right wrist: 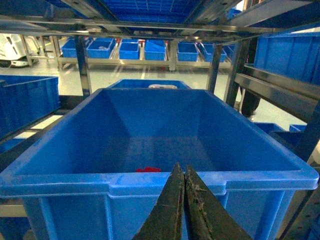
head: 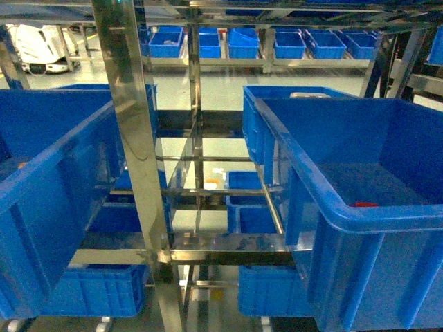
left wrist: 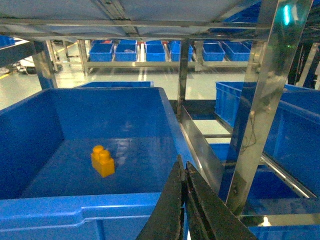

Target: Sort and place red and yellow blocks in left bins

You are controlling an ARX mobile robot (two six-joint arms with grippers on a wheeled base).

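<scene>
We see the yellow block (left wrist: pixel 103 161) lying on the floor of the left bin (left wrist: pixel 75 210). A red block (right wrist: pixel 148 169) lies in the right-hand bin (right wrist: pixel 210 181). Left gripper (left wrist: pixel 185 172) and right gripper (right wrist: pixel 183 175) are both closed, empty.

Left claw (left wrist: pixel 185 172), right claw (right wrist: pixel 183 175): black, tapered, scuffed fingers.

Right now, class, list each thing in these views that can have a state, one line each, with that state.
Left gripper: jaws shut, holding nothing, above the crate's near rim.
Right gripper: jaws shut, holding nothing.
Yellow block: lying on the floor of the left crate, studs up.
Red block: on the floor of the right crate, mostly hidden by the rim.
Left crate: open-topped, holds one block.
Right crate: open-topped, holds one block.
</scene>
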